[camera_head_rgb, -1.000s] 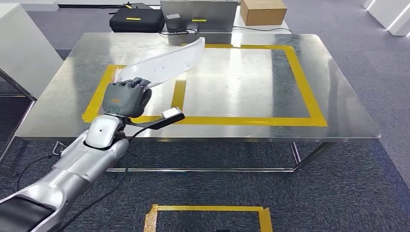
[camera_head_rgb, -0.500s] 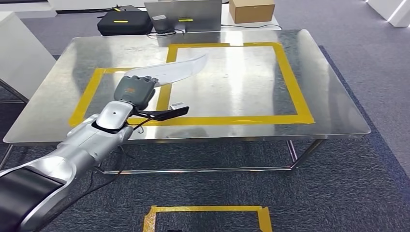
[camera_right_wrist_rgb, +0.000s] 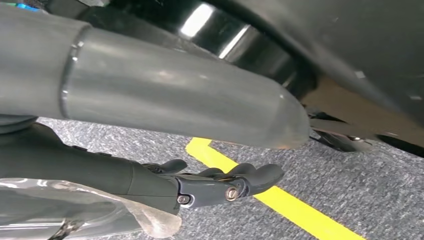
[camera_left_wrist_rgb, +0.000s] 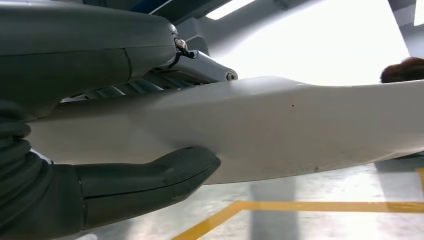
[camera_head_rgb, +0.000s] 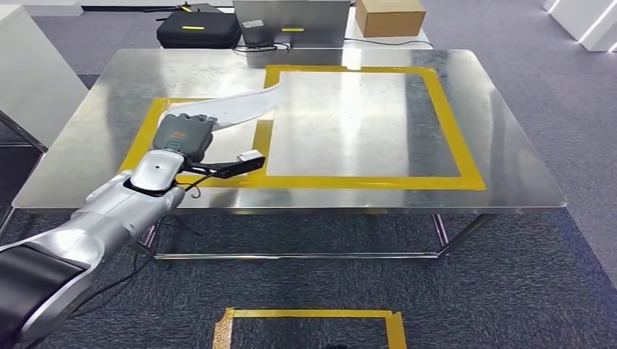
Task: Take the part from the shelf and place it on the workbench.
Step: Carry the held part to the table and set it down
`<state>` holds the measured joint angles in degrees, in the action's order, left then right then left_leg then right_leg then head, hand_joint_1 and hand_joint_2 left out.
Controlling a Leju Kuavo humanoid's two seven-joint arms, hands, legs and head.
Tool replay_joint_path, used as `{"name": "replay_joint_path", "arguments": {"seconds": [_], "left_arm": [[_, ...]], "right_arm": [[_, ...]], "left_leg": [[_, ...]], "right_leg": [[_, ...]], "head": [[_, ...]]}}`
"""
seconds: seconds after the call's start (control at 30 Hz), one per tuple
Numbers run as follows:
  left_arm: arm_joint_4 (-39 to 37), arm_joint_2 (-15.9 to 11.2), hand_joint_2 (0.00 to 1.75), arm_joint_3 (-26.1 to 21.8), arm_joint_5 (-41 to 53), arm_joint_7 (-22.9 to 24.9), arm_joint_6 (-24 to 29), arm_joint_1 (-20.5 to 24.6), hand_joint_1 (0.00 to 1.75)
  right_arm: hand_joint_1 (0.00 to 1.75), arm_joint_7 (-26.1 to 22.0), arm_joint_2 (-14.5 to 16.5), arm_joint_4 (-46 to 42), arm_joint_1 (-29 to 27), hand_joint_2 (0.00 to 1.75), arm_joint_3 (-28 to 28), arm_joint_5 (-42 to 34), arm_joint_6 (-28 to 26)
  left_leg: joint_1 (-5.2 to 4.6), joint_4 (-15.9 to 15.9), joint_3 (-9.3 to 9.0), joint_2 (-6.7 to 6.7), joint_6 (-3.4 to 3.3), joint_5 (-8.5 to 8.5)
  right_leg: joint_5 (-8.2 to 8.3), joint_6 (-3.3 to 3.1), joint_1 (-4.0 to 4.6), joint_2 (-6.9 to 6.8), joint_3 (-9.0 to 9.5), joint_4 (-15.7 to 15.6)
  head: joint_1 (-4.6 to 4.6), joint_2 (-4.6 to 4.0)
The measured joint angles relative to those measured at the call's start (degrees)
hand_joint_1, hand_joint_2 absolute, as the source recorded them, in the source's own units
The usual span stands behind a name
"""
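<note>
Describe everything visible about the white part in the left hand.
The white part is a long, thin, curved panel, smooth and matte like moulded plastic, with a few small dark specks. The left hand grips one end, thumb under it and fingers over it. It reaches out low and near-level over the steel workbench, across the yellow tape. Whether it touches the surface cannot be told.

Bright overhead light glared off the steel workbench (camera_head_rgb: 349, 123), washing out its centre. In the left wrist view the background behind the white part (camera_left_wrist_rgb: 280, 125) was blown out; the right wrist view was dimmer, its nearest surfaces blurred.
</note>
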<state>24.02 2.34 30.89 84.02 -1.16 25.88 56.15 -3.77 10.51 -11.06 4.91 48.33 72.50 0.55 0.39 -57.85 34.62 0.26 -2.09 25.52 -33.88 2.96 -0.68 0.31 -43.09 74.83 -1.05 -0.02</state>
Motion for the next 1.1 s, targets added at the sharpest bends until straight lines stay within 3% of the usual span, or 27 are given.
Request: {"name": "replay_joint_path", "arguments": {"seconds": [0.03,0.1,0.17,0.27,0.33,0.43,0.47,0.5,0.53,0.57,0.63,0.7,0.77,0.83,0.87,0.93,1.0,1.03,1.1], "left_arm": [[-0.18,0.01,1.75,0.02,0.0,0.0,0.0,-0.02,1.75],[-0.39,0.01,1.75,0.03,-0.02,0.18,0.0,0.04,1.75],[-0.58,-0.31,1.75,-0.03,-0.37,1.22,0.08,0.14,1.75],[-0.98,-1.69,1.75,-0.46,-1.56,3.32,0.38,0.12,1.75],[-1.23,-3.17,1.75,-1.14,-2.19,3.67,0.67,0.09,1.75],[-1.74,-5.4,1.75,-1.91,-2.55,3.63,1.2,-0.17,1.75],[-1.91,-5.86,1.75,-2.02,-2.56,3.6,1.26,-0.42,1.31],[-2.05,-6.23,1.75,-2.18,-2.57,3.58,1.31,-0.71,0.87],[-2.14,-6.49,1.75,-2.36,-2.58,3.56,1.42,-0.95,0.44],[-2.19,-6.67,1.75,-2.56,-2.55,3.58,1.72,-1.09,0.0],[-2.25,-6.92,1.75,-2.86,-2.33,3.65,2.71,-1.11,0.0],[-2.27,-7.08,0.87,-2.96,-1.98,3.69,3.74,-1.13,0.0],[-2.28,-7.1,0.0,-2.98,-1.4,3.68,4.71,-1.24,0.0],[-2.28,-6.8,0.0,-3.04,-1.09,3.39,6.02,-1.17,0.0],[-2.27,-6.57,0.0,-3.15,-1.27,2.98,6.92,-1.08,0.0],[-2.27,-5.86,0.0,-3.61,-1.94,1.69,9.52,-1.02,0.0],[-2.21,-4.8,0.0,-4.08,-2.39,0.43,12.08,-1.1,0.0],[-2.04,-4.28,0.0,-4.22,-2.52,-0.09,12.91,-1.12,0.0],[-1.17,-3.2,0.0,-4.4,-2.83,-1.14,13.68,-1.12,0.0]], "right_arm": [[0.0,0.0,0.0,0.0,-0.01,0.0,0.0,0.0,0.0],[0.0,0.02,-0.04,0.01,0.01,0.0,0.0,-0.01,0.0],[0.0,0.13,-0.09,0.02,0.04,0.0,0.0,-0.09,0.01],[0.0,0.51,-0.09,0.02,-0.12,0.0,0.05,-0.47,-0.03],[0.0,0.77,-0.09,0.02,-0.24,0.0,0.09,-0.63,-0.06],[0.0,0.96,-0.11,0.02,-0.36,0.0,0.13,-0.63,-0.05],[0.0,0.85,-0.11,0.02,-0.41,0.0,0.13,-0.61,-0.04],[0.0,0.63,-0.11,0.02,-0.45,0.0,0.13,-0.59,-0.05],[0.0,0.3,-0.11,0.02,-0.45,0.0,0.13,-0.57,-0.08],[0.0,-0.06,-0.11,0.02,-0.41,0.0,0.13,-0.57,-0.11],[0.0,-0.69,-0.09,0.03,-0.27,0.0,0.13,-0.57,-0.23],[0.0,-0.93,-0.07,0.04,-0.15,0.0,0.13,-0.58,-0.31],[0.0,-0.79,-0.07,0.04,-0.15,0.0,0.14,-0.62,-0.32],[0.0,-0.38,-0.1,0.03,-0.16,0.0,0.16,-0.64,-0.28],[0.0,-0.15,-0.12,0.02,-0.15,0.0,0.16,-0.64,-0.22],[0.0,0.41,-0.13,0.02,-0.22,0.0,0.18,-0.64,-0.07],[0.0,0.94,-0.13,0.02,-0.31,0.0,0.2,-0.62,0.04],[0.0,1.08,-0.13,0.02,-0.31,0.0,0.21,-0.62,0.06],[0.0,1.16,-0.14,0.02,-0.24,0.0,0.22,-0.62,0.02]], "left_leg": [[0.04,-0.05,-0.03,-0.01,0.07,0.05],[0.09,-0.29,-0.04,-0.03,0.45,0.29],[-0.12,-0.73,0.2,-0.08,1.05,0.54],[-0.21,-0.84,0.33,-0.02,1.85,0.64],[-0.06,-2.39,0.86,-0.01,2.44,1.92],[0.0,-12.38,5.35,-0.07,3.04,6.92],[-0.01,-15.63,6.94,-0.07,3.09,8.0],[-0.01,-17.17,7.76,-0.07,3.03,8.02],[-0.01,-16.34,7.5,-0.07,2.87,6.88],[-0.03,-13.49,6.28,-0.07,2.62,4.9],[-0.22,-5.65,2.81,-0.09,1.91,1.16],[-0.52,-1.4,0.98,-0.1,1.48,0.13],[-0.59,-0.79,0.78,-0.13,1.25,0.29],[-0.28,-0.24,0.43,-0.1,0.82,0.02],[-0.09,0.04,0.26,-0.08,0.6,-0.12],[0.0,0.11,0.19,-0.06,0.34,-0.18],[-0.02,0.04,0.19,-0.13,0.29,-0.15],[-0.01,-0.03,0.19,-0.19,0.29,-0.12],[0.01,-0.3,0.17,-0.29,0.4,-0.01]], "right_leg": [[1.43,0.11,-0.09,-0.06,0.6,-1.59],[5.4,0.21,-0.28,-0.26,4.26,-9.45],[7.11,-0.17,-0.3,-0.34,7.38,-15.36],[7.01,-1.46,-0.14,-0.17,8.05,-16.25],[7.13,-2.28,-0.26,-0.01,8.12,-16.38],[7.1,-2.94,-0.27,0.11,8.18,-16.44],[7.06,-3.01,-0.21,0.1,8.21,-16.43],[7.04,-3.05,-0.15,0.09,8.24,-16.43],[7.0,-3.07,-0.08,0.08,8.3,-16.42],[6.96,-3.06,0.0,0.08,8.39,-16.42],[6.88,-2.93,0.2,0.1,8.45,-16.38],[6.9,-2.54,0.29,0.16,8.21,-16.35],[6.96,-1.93,0.29,0.16,8.11,-16.49],[6.07,-1.31,0.32,0.1,7.6,-15.62],[4.85,-1.02,0.29,0.07,6.65,-13.64],[1.42,-0.54,0.08,0.02,3.21,-6.42],[-0.17,-0.17,-0.03,0.0,0.31,-0.63],[0.62,-0.07,-0.04,-0.01,0.23,-0.77],[4.48,-0.08,-0.09,-0.16,3.21,-7.29]], "head": [[-0.01,0.0],[-0.01,0.0],[-0.03,0.0],[-0.07,0.0],[0.01,0.0],[0.24,0.0],[0.25,0.0],[0.25,0.0],[0.25,0.0],[0.25,0.0],[0.21,0.0],[0.18,0.0],[0.18,0.0],[0.07,0.0],[-0.05,0.0],[-0.22,0.0],[-0.22,0.0],[-0.24,0.0],[-0.24,0.0]]}}
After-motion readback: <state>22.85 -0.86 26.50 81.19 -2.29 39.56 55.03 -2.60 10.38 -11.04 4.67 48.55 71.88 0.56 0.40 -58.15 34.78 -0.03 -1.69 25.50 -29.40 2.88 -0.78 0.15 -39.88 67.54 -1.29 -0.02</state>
